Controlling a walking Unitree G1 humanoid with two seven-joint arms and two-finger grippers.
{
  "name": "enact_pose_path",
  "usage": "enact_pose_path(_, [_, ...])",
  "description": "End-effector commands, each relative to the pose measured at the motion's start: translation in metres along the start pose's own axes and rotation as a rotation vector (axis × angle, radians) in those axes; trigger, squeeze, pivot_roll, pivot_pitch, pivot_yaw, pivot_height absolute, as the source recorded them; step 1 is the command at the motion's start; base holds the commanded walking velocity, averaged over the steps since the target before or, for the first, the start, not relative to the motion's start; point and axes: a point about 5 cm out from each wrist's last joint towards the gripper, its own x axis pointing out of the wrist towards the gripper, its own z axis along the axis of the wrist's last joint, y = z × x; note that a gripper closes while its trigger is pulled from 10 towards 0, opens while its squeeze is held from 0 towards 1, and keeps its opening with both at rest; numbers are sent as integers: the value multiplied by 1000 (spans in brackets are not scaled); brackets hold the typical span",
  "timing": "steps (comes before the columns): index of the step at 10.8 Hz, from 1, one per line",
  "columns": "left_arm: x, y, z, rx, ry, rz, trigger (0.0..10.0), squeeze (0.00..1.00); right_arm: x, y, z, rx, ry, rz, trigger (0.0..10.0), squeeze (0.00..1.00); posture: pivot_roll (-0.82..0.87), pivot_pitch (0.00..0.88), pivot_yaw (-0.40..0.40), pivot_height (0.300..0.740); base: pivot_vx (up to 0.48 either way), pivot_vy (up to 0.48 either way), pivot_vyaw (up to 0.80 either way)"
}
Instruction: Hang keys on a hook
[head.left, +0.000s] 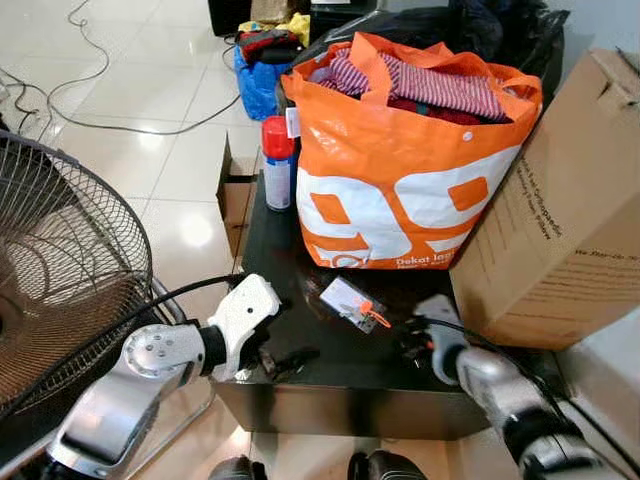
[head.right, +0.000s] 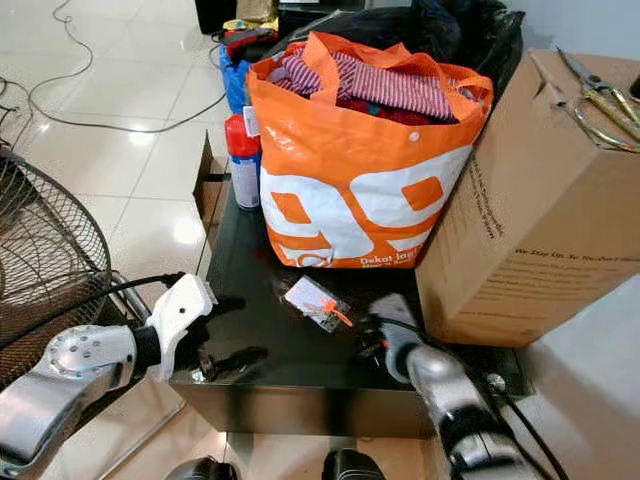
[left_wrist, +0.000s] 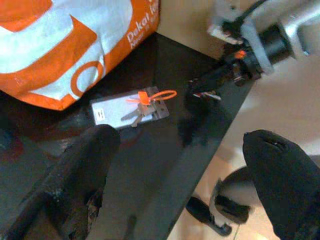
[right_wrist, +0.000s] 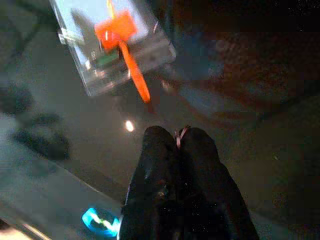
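Observation:
The keys lie flat on the black table, tied to a clear tag by an orange zip tie, just in front of the orange bag. My right gripper is shut and rests low on the table, a short way to the right of the tie; in the right wrist view its tips point at the tag, and a thin sliver shows between them. My left gripper stands open at the table's front left edge, with the keys ahead of its fingers.
A full orange shopping bag takes up the back of the table, with a red-capped spray can to its left. A big cardboard box with scissors on top stands to the right. A floor fan is on the left.

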Motion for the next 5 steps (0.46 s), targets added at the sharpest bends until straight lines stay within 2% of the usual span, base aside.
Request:
enact_pose_path(1, [-1, 2, -3, -3, 7, 20, 10000, 0, -4, -4, 3, 38, -28, -3, 0, 0, -42, 23, -61, 740, 0, 0, 0])
enact_pose_path(3, [-3, 9, -1, -18, -29, 105, 10000, 0, -25, -8, 9, 210, -193, 20, 0, 0, -41, 0, -44, 740, 0, 0, 0])
enact_pose_path(4, [-3, 15, 3, -23, -76, 188, 10000, 0, -42, -7, 23, 323, -341, 47, 0, 0, -41, 0, -35, 740, 0, 0, 0])
enact_pose_path(5, [-4, 17, 5, -43, -99, 233, 10000, 0, -52, -5, 32, 374, -413, 62, 0, 0, -46, 0, -31, 740, 0, 0, 0])
